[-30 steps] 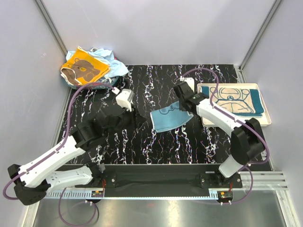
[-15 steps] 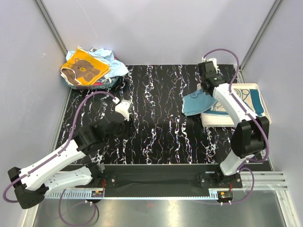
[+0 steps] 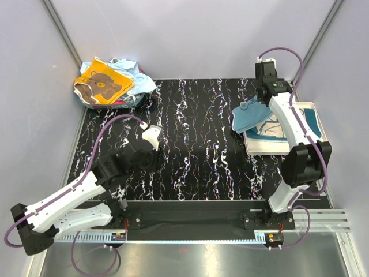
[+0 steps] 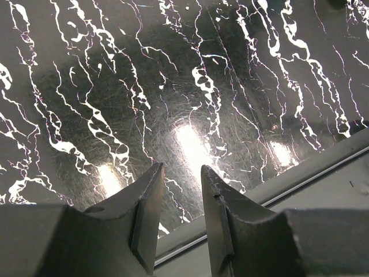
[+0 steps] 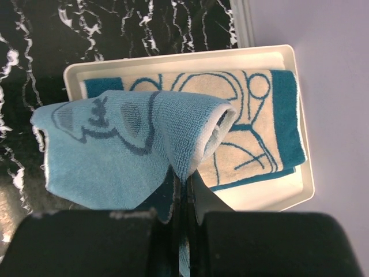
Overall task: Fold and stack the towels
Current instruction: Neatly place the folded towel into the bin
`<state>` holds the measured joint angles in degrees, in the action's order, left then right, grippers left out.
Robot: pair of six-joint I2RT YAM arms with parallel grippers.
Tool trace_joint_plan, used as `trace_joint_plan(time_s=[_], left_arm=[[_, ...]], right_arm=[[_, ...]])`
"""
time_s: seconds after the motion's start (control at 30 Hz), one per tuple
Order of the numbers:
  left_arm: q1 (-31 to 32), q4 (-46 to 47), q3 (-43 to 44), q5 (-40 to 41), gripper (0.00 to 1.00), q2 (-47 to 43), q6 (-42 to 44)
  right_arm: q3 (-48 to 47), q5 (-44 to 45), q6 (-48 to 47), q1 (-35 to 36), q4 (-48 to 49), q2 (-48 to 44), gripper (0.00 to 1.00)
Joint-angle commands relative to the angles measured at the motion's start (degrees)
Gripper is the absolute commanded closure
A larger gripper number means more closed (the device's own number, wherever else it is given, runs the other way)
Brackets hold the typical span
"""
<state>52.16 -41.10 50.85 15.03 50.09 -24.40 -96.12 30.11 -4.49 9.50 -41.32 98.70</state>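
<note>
My right gripper (image 5: 184, 193): pinched tight on the blue towel (image 5: 115, 150), over the tray (image 5: 173, 55) edge.
My left gripper (image 4: 179, 184): half open, holding nothing.

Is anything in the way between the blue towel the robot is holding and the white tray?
No, nothing visible. The right gripper holds the blue towel right above the white tray. Only the folded teal towel lies in it, and that is the one to stack on.

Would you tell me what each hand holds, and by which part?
The right hand pinches the light blue towel by a bunched fold at its edge; the left hand holds nothing.
</note>
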Motion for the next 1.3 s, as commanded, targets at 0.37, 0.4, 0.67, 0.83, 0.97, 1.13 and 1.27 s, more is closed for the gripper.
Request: trace_joint_plan(time_s=[0.37,0.4,0.67,0.83,0.97,1.13,1.27], left_arm=[[-0.31,1.55,-0.05,-1.49,0.63,0.36,1.2],[-0.39,1.46,-0.05,-1.49,0.63,0.36,1.11],[-0.48,1.38,-0.23,-1.84,0.63,0.54,1.2],[-0.48,1.46,-0.4,-2.28,0.63,0.8,1.2],[-0.57,1.73,-0.49,-3.16,0.63,1.24,1.29],[-0.66,1.73,-0.75,-3.78,0.63,1.33,1.46],[-0.75,1.9,-0.84,-4.48,0.63,1.24,1.46]], right_arm=[[-9.26,-4.54,0.28,0.08,-3.68,-5.27,1.0],[-9.7,-4.18,0.1,0.0,-3.85,-5.18,1.0],[-10.42,-4.44,-0.17,-1.41,-4.65,-3.95,1.0],[-5.32,-8.38,0.97,-6.93,-1.76,-4.3,1.0],[0.74,-10.68,1.41,-11.49,1.32,-3.6,1.0],[6.55,-12.7,2.73,-16.35,7.38,-2.02,1.0],[9.01,-12.53,5.62,-18.99,9.94,1.75,1.0]])
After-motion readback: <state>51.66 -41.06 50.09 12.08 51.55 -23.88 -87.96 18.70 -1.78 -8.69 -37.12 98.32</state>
